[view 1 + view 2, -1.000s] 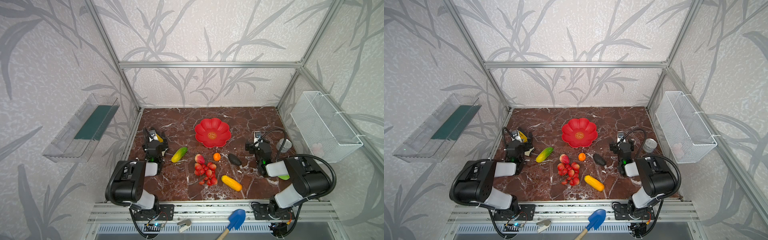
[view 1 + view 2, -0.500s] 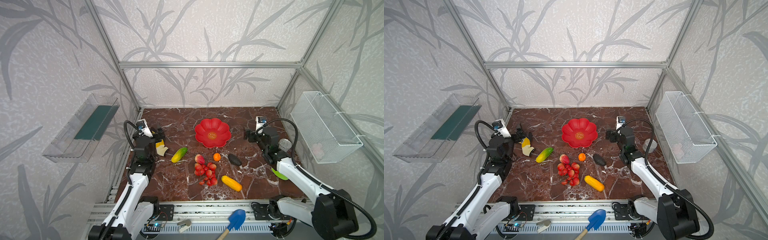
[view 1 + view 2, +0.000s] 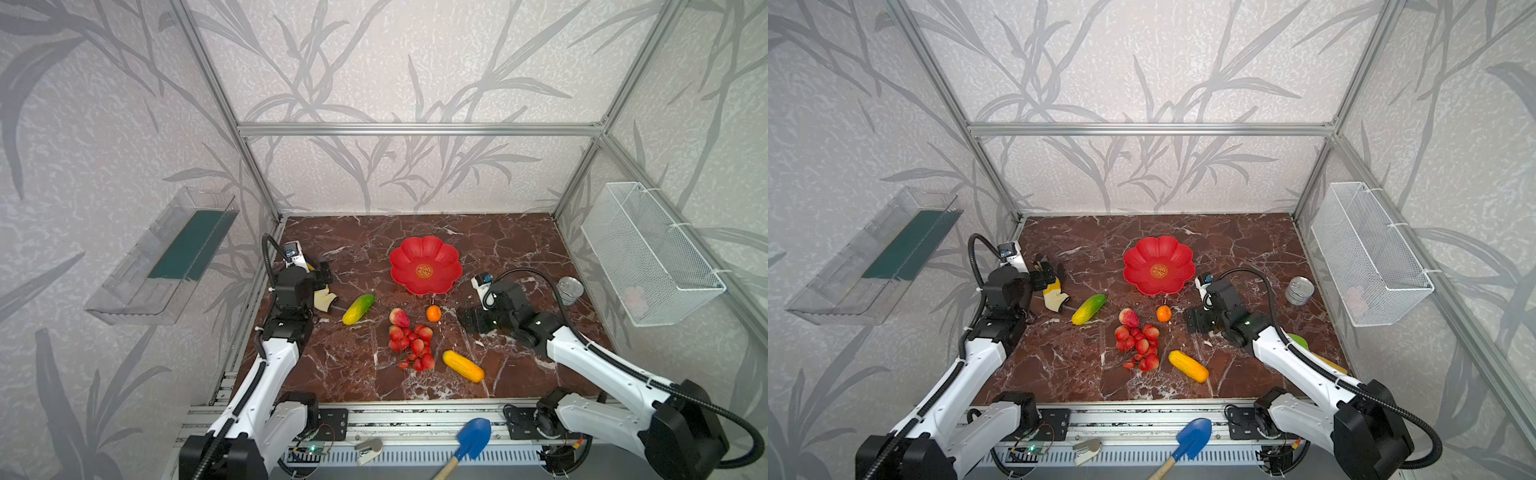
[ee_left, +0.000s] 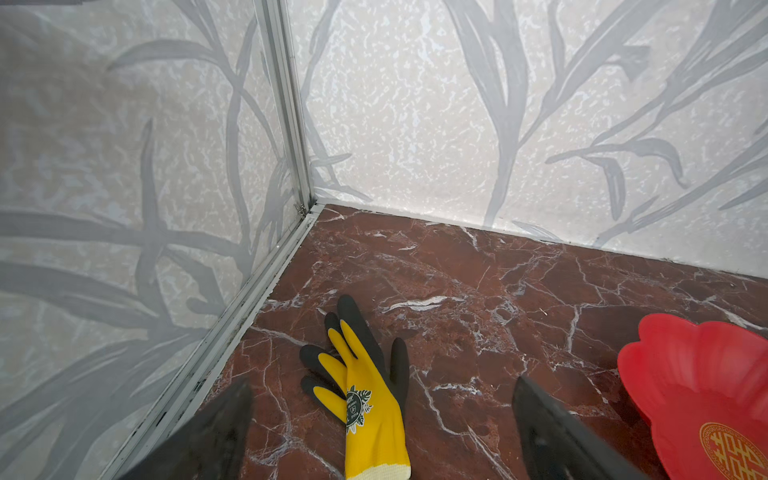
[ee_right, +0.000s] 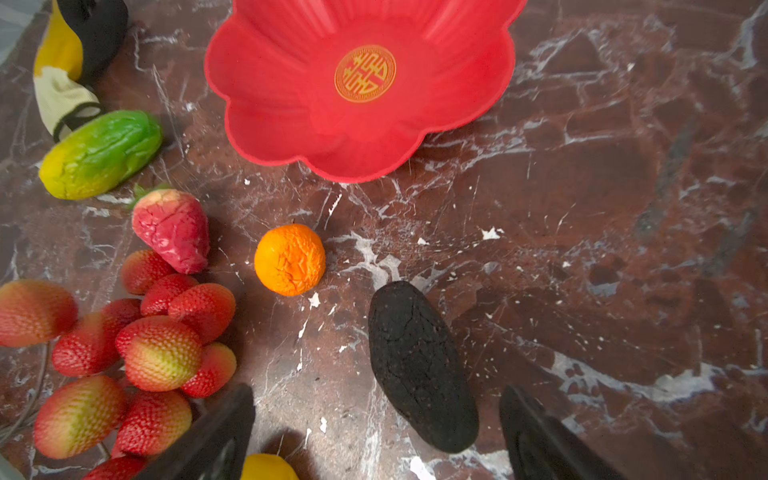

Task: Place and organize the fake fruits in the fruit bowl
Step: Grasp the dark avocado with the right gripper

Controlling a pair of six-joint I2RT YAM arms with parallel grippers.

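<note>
Reference is the fruit bowl point(image 3: 405, 255): red scalloped dish with a gold emblem, sitting on the marble table point(image 3: 498, 249). All six fruits are on the marble outside it. Left to right:

- left gripper point(image 4: 382, 384): far left of the bowl, roughly level with it, over the yellow glove point(image 4: 370, 411). Fingers point(image 4: 552, 436) are spread wide and hold nothing. The glove lies flat under the gap. They don't touch it.
- green-yellow oblong point(image 3: 358, 308): front-left of the bowl, one end just beside the glove cuff.
- peach point(image 3: 399, 318): in front of the bowl, slightly left, at the bowl-side edge of the berries.
- berry bunch point(image 3: 411, 347): in front of the bowl, further out than the peach.
- small orange point(image 3: 433, 313): straight in front of the bowl, near the rim but not touching.
- ridged yellow-orange oblong point(image 3: 463, 365): front and slightly right of the bowl, the fruit furthest from it.
- avocado point(image 5: 419, 365): front-right of the bowl, beside the orange. It's covered by the gripper in both top views and shows only in the right wrist view.
- right gripper point(image 3: 467, 322): front-right of the bowl, over the avocado. Fingers point(image 5: 540, 440) are apart, one on each side, with a gap showing on both sides. No grip.
- metal can point(image 3: 569, 286): right of the bowl, well apart.
- mesh basket point(image 3: 648, 257): far right of the bowl, on the wall.
</note>
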